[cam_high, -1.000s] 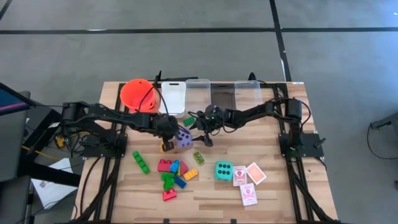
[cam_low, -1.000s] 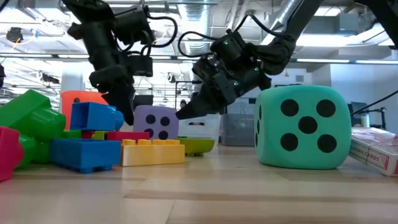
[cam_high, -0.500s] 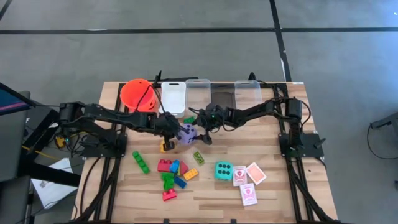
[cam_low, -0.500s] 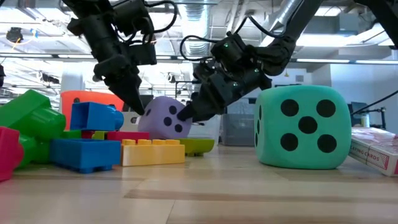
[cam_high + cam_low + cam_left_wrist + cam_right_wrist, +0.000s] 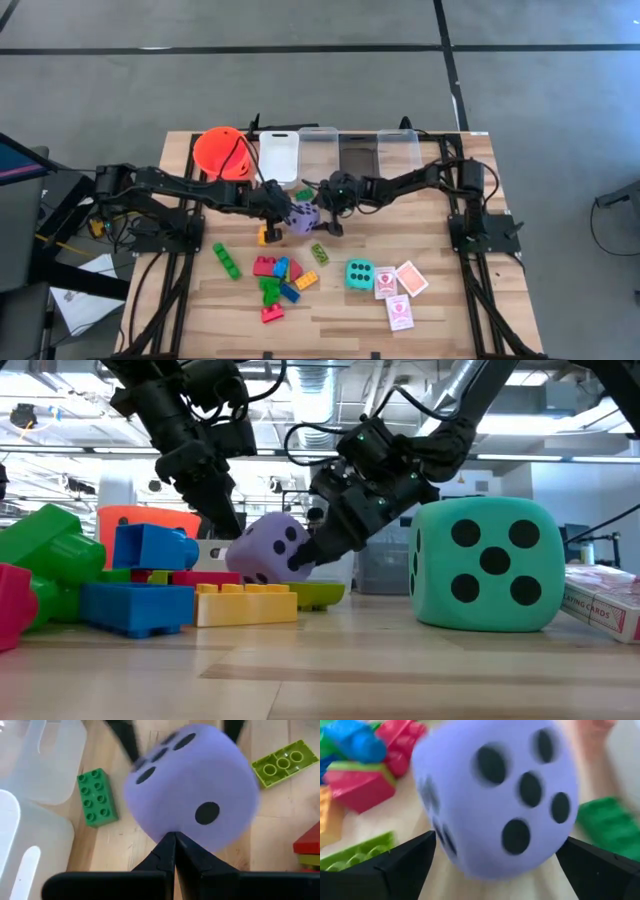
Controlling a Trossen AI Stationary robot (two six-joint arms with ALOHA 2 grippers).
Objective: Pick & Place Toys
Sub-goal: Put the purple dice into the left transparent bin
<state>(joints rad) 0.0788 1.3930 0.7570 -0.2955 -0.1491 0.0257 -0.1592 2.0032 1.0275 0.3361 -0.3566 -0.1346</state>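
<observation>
An orange bucket point(image 5: 222, 152), a white bin point(image 5: 279, 155) and two clear bins point(image 5: 318, 147) line the table's point(image 5: 450, 300) far edge

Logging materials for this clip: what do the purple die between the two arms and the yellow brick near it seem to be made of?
The purple die looks like soft foam or matte rubber: dull surface, rounded corners and no glints, though the look leaves the exact material open. The yellow brick looks like hard moulded plastic: crisp studs, straight edges and a light sheen.

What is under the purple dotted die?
In the low view the purple dotted foam die looks tilted, above the wooden table. A lime plastic brick shows below its edge. The yellow brick in front hides whether it touches the wood.
</observation>
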